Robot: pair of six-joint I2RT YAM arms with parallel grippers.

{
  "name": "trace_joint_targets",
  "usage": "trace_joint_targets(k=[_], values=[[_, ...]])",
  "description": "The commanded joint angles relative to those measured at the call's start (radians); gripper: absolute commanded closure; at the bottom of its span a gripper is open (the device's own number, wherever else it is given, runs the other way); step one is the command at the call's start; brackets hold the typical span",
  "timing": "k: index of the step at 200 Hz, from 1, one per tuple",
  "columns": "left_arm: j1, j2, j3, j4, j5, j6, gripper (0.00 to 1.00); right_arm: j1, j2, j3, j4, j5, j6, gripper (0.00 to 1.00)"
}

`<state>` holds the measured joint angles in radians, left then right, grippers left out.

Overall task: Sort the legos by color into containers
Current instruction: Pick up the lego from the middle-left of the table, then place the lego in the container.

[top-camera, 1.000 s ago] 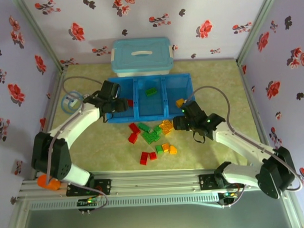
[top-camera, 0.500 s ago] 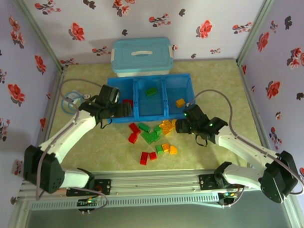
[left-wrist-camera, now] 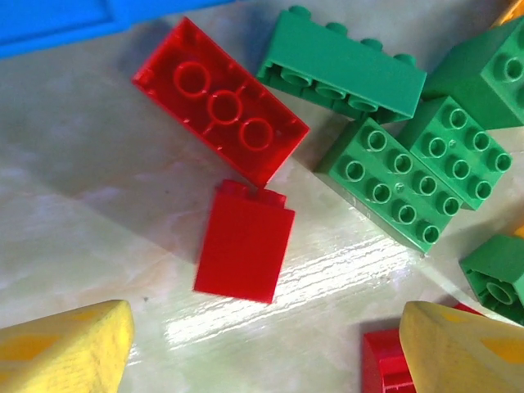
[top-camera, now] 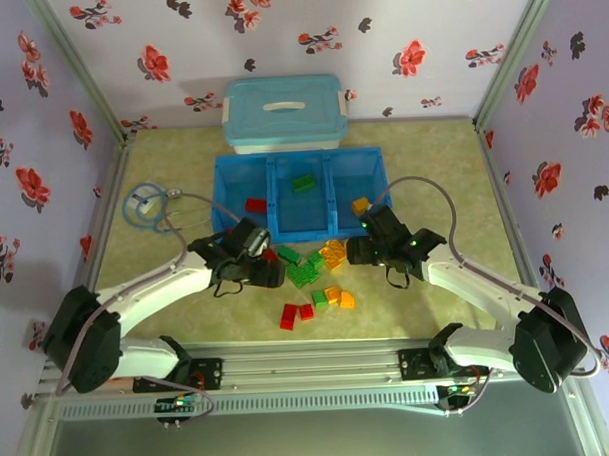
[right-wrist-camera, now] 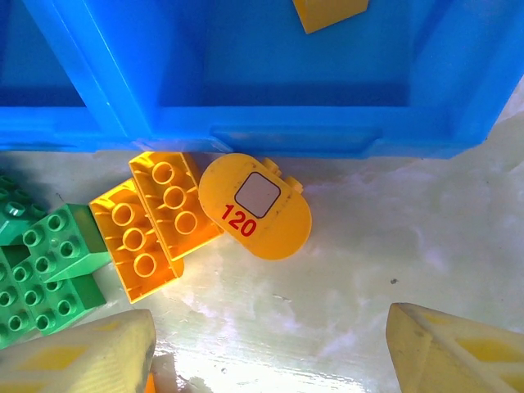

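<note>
Top external view.

Containers: one blue tray [top-camera: 302, 216] with three compartments in a row, on the pale tabletop [top-camera: 162, 163], in front of a pale-blue lidded box [top-camera: 284, 112].
- Left compartment: one red brick [top-camera: 256, 205].
- Middle compartment: one green brick [top-camera: 303, 184].
- Right compartment: one orange brick [top-camera: 361, 205].

Loose legos: a mixed pile [top-camera: 308, 273] of green, orange and red pieces lies on the table just in front of the tray. A smaller cluster [top-camera: 312, 306] of red, green and orange lies nearer the arm bases.

Other: a coiled cable [top-camera: 144, 207] lies left of the tray.

Left gripper [top-camera: 269, 274]: at the left edge of the pile.
- Left wrist view: the gripper [left-wrist-camera: 262, 336] has its yellow fingertips [left-wrist-camera: 65, 344] spread wide, released, with nothing between them.
- An upturned red brick [left-wrist-camera: 221, 100] lies below it on the table.
- A smaller red block [left-wrist-camera: 244, 241] lies on its side just beside that brick.
- To the right, a long green brick [left-wrist-camera: 342, 65] lies on its side.
- A studs-up green brick [left-wrist-camera: 397, 184] lies close against its green neighbours.

Right gripper [top-camera: 353, 248]: at the right edge of the pile, near the tray's front.
- Right wrist view: the gripper [right-wrist-camera: 270, 344] has its jaws wide apart, released and empty.
- Two orange eight-stud bricks [right-wrist-camera: 155, 221] lie side by side, touching.
- A rounded orange piece marked 120 [right-wrist-camera: 255, 207] lies against them and against the tray's front wall [right-wrist-camera: 270, 135].
- Green studded bricks [right-wrist-camera: 49, 262] lie at the left edge of this view.
</note>
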<state>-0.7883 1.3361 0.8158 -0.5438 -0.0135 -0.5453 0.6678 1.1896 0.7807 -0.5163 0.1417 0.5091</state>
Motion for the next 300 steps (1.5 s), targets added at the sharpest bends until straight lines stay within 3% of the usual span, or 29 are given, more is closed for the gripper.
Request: trace_joint_targets(k=[1,88,139,167,230,300], values=[[-0.011,0.044,-0.01,0.064,0.014,-0.019,0.17,0.007,-0.013,0.029,-0.004,0.002,0.018,0.25],[-0.037,0.201,0.031,0.059,-0.037,-0.007,0.31,0.007,-0.016,0.031,-0.008,0.017,0.015,0.26],[-0.04,0.209,0.048,0.031,-0.102,-0.017,0.61,0.007,-0.029,0.006,-0.002,0.024,0.018,0.26],[-0.043,0.185,0.049,0.013,-0.119,-0.017,0.71,0.007,-0.049,-0.019,0.004,0.029,0.023,0.26],[-0.043,0.014,0.127,-0.099,-0.138,-0.004,0.73,0.006,-0.071,-0.029,0.0,0.036,0.023,0.26],[0.163,0.016,0.291,-0.129,-0.151,0.104,0.72,0.007,-0.087,-0.019,-0.001,0.021,0.038,0.26]])
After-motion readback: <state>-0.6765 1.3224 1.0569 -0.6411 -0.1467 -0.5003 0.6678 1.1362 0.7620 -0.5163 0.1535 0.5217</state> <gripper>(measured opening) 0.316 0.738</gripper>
